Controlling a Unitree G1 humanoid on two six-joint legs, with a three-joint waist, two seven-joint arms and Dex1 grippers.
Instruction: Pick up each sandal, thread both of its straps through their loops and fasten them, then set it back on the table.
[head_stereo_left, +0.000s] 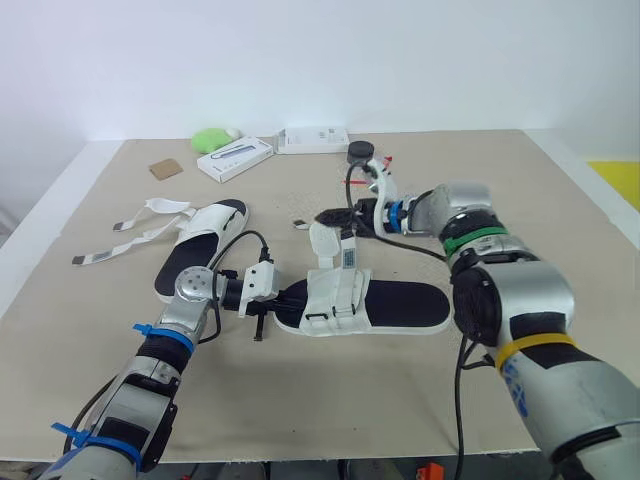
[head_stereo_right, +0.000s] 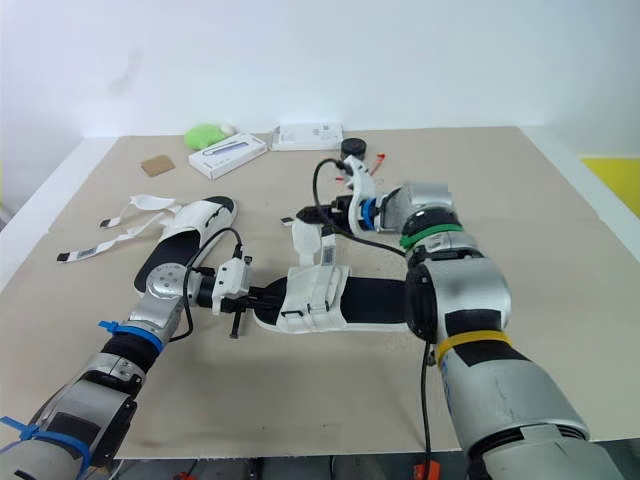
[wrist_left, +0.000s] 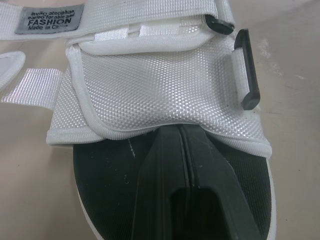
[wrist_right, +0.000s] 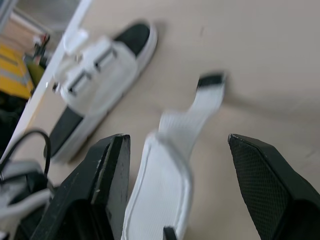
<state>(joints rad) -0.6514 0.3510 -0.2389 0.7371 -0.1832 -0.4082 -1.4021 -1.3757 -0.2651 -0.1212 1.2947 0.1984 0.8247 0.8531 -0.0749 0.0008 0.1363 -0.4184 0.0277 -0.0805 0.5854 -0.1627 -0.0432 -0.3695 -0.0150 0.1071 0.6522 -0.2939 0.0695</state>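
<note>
The near sandal (head_stereo_left: 385, 305), with a black sole and white upper, lies mid-table. My left gripper (head_stereo_left: 283, 297) is shut, its tips tucked under the edge of the white upper at the toe end. One white strap (head_stereo_left: 322, 238) stands up from this sandal. My right gripper (wrist_right: 176, 140) is open around that strap (wrist_right: 165, 180), and neither finger touches it. The strap's dark tip (wrist_right: 210, 80) hangs free. The second sandal (head_stereo_left: 200, 245) lies at the left with its loose straps (head_stereo_left: 130, 235) spread on the table.
At the back of the table (head_stereo_left: 560, 220) lie a green object (head_stereo_left: 210, 138), two white boxes (head_stereo_left: 235, 158) (head_stereo_left: 313, 138), a brown card (head_stereo_left: 165, 168) and a black round piece (head_stereo_left: 359, 151). A small dark bit (head_stereo_left: 299, 223) lies near the raised strap.
</note>
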